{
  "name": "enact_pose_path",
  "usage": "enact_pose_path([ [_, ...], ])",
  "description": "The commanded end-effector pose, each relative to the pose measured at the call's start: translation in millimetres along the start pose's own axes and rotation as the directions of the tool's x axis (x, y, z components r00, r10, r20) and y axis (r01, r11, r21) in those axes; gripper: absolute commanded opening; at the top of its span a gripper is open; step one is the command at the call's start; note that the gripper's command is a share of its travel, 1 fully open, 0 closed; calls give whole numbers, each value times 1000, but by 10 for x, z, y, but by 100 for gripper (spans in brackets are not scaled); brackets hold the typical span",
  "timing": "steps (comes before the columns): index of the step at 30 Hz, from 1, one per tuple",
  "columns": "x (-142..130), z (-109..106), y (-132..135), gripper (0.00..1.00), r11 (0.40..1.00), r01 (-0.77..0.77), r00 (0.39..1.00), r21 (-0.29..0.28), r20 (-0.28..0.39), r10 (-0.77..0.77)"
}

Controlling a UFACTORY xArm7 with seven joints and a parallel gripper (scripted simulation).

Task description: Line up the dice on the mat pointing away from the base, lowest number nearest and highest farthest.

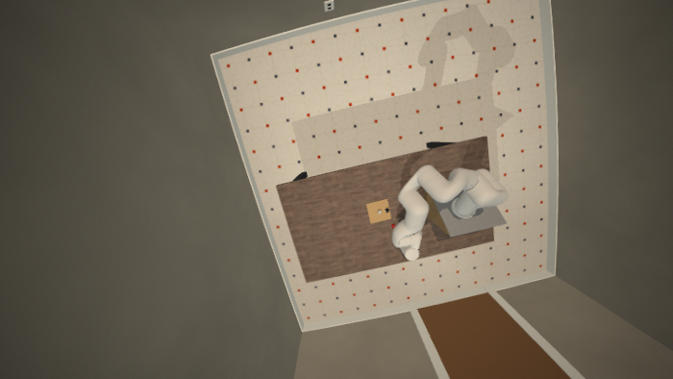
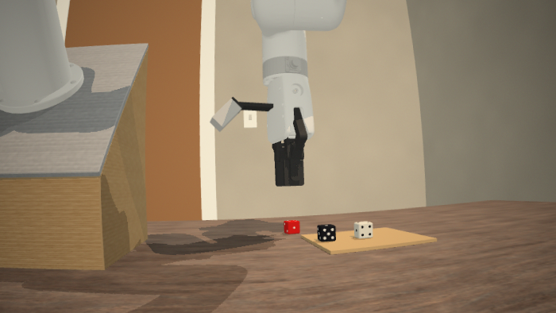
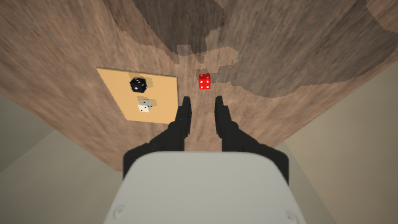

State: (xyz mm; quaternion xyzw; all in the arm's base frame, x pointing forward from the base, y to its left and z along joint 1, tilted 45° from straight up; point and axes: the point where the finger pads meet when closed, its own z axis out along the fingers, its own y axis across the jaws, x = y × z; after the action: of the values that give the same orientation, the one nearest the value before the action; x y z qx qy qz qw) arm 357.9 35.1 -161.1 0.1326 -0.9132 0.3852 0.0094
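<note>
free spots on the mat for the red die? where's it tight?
Bare mat: the strip beyond the white die, away from the base, and the front edge strip. Tight: the middle of the base-side edge, where the black die sits. The red die lies off the mat, gripper partly closed, empty, above.

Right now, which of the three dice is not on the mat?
The red die: it sits on the bare table beside the mat, while the black die and white die rest on it.

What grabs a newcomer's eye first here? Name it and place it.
The black two-fingered tool on the white arm hangs in the air, half closed and holding nothing, above the small red die on the brown wooden table. Beside it, the black die and white die sit on the tan square mat.
</note>
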Motion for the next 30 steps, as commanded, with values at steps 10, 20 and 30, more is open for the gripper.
enact_pose_path([
  [10, -13, 8, 12, 36, 1000, 17, 1000, -2, 3, -17],
  [20, -15, 96, 15, 36, 1000, 28, 1000, -2, 3, -28],
  [30, -20, 280, 21, 36, 1000, 28, 1000, -2, 3, -28],
])
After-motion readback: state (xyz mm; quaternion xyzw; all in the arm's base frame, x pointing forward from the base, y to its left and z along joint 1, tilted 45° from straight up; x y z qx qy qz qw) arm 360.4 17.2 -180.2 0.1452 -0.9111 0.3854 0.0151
